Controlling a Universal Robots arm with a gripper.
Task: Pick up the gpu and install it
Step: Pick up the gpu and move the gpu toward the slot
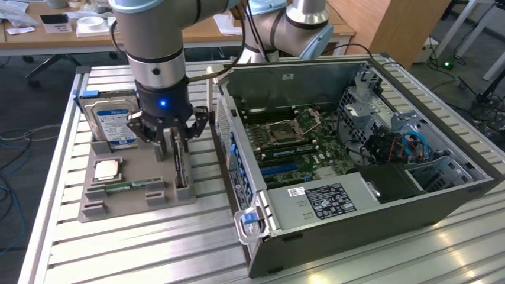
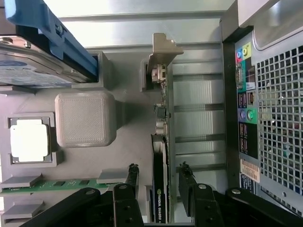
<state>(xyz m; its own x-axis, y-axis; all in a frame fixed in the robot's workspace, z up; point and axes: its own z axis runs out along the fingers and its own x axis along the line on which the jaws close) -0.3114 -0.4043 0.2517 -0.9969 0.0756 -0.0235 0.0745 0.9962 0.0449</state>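
Finding 1: the gpu (image 1: 182,164), a thin green-board expansion card with a black face and a silver end bracket, stands on edge in a slot of the grey moulded plastic tray (image 1: 138,204), left of centre in the exterior view. Stored upright like this, both of its faces are free for a grasp from above.

Finding 2: the black 2-fingered claw (image 1: 172,148) hangs directly over the card, spread, with 1 finger beside each face. The wrist view shows a gap at both fingers (image 2: 134,172), so I judge that nothing is pinched.

Finding 3: the open dark-grey computer case (image 1: 355,236) lies on its side on the slatted metal desk (image 1: 118,254), at the exterior view's right. Its green motherboard (image 1: 300,142) faces upward, which gives access to the slots from above. The card is not yet installed.
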